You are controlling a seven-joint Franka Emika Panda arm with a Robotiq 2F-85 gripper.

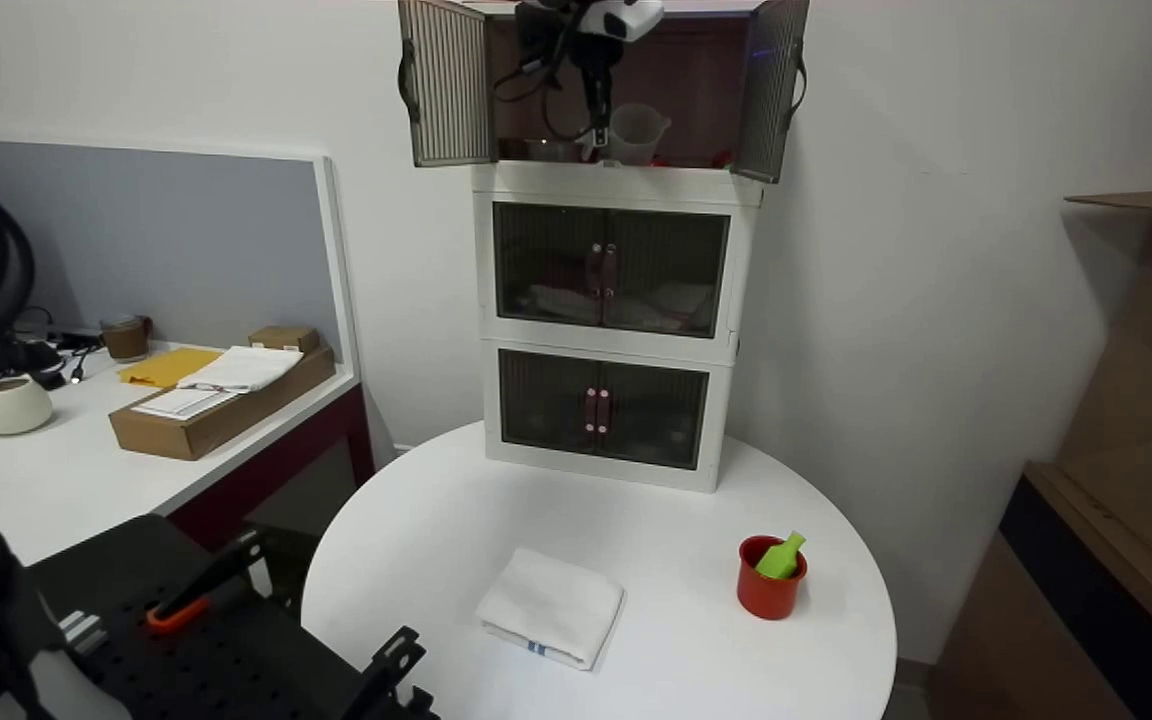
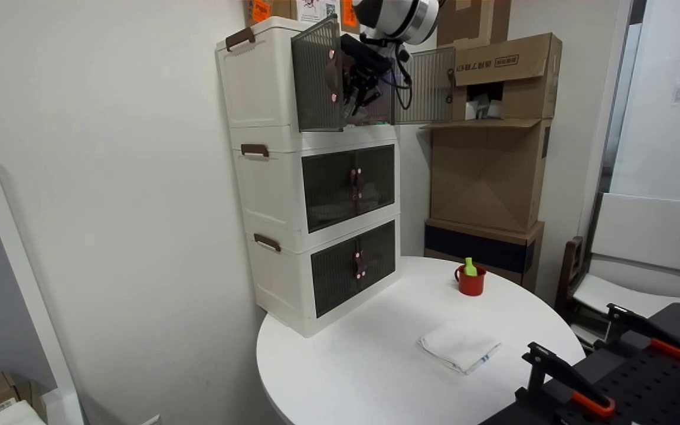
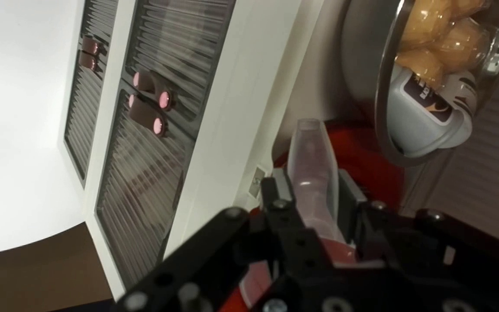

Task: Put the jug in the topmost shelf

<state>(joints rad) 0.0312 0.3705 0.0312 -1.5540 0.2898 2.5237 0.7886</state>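
Note:
The clear jug [image 1: 639, 133] is upright inside the topmost shelf [image 1: 696, 95], close to its front edge. My gripper [image 1: 596, 138] reaches in from above, on the handle side. In the wrist view the jug's translucent handle [image 3: 312, 160] lies between the fingers of the gripper [image 3: 313, 187], and the fingers look shut on it. Whether the base touches the shelf floor cannot be told. In an exterior view the gripper [image 2: 356, 105] is inside the topmost shelf [image 2: 382, 109]; the jug is mostly hidden there. Both hinged doors [image 1: 451, 90] stand open.
A metal bowl [image 3: 362, 56] with orange balls and grey containers stands in the shelf beside the jug. A red object [image 3: 366, 160] lies by the handle. The right door [image 1: 774, 90] flanks the arm. On the table are a towel [image 1: 551, 605] and a red cup [image 1: 766, 590].

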